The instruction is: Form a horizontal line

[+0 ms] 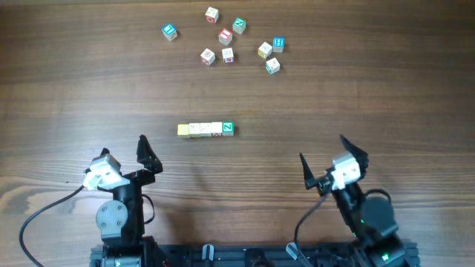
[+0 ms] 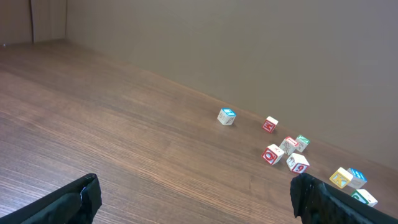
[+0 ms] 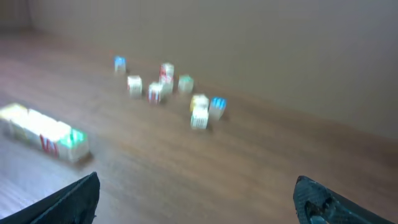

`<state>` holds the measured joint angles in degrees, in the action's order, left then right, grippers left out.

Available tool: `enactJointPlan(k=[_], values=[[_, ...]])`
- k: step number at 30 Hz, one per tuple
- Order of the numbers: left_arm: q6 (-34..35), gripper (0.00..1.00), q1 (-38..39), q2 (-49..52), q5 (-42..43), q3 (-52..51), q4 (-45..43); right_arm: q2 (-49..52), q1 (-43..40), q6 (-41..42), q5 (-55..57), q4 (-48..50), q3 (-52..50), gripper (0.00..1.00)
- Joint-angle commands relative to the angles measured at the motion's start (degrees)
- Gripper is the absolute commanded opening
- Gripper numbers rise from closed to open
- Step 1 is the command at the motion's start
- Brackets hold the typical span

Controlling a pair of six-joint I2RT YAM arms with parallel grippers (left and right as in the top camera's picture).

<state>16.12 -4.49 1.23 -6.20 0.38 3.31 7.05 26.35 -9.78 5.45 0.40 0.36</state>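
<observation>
A straight horizontal line (image 1: 205, 129) of small wooden cubes lies mid-table, its left end cube yellowish (image 1: 182, 130), pale cubes in between, and a green-faced cube (image 1: 228, 128) at its right end. The right wrist view shows this line (image 3: 43, 134) blurred at the left, and it is out of the left wrist view. My left gripper (image 1: 122, 146) hangs open below and left of the line, with nothing between its fingers (image 2: 81, 199). My right gripper (image 1: 321, 148) stands open below and right of the line, also empty (image 3: 196, 193).
Several loose letter cubes are scattered at the far side of the table, among them a blue-faced cube (image 1: 170, 31), a red-faced cube (image 1: 225, 35), a green-faced cube (image 1: 239, 25) and another blue-faced cube (image 1: 279, 44). The left wrist view shows the same scatter (image 2: 273, 154). Cables trail along the near edge.
</observation>
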Motion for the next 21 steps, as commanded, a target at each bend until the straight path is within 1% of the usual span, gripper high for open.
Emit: enactJointPlan(k=[1,3,21], values=[[-1.1,1.00,0.2,-0.1,-1.0,0.0,0.2,-6.9,0.0,-0.7,-0.8,1.6,0.0,1.00],[-1.2,1.00,0.2,-0.1,-1.0,0.0,0.2,-6.9,0.0,-0.7,-0.9,0.3,0.0,1.00],[-1.2,1.00,0.2,-0.1,-1.0,0.0,0.2,-6.8,0.0,-0.7,-0.8,0.4,0.0,1.00]])
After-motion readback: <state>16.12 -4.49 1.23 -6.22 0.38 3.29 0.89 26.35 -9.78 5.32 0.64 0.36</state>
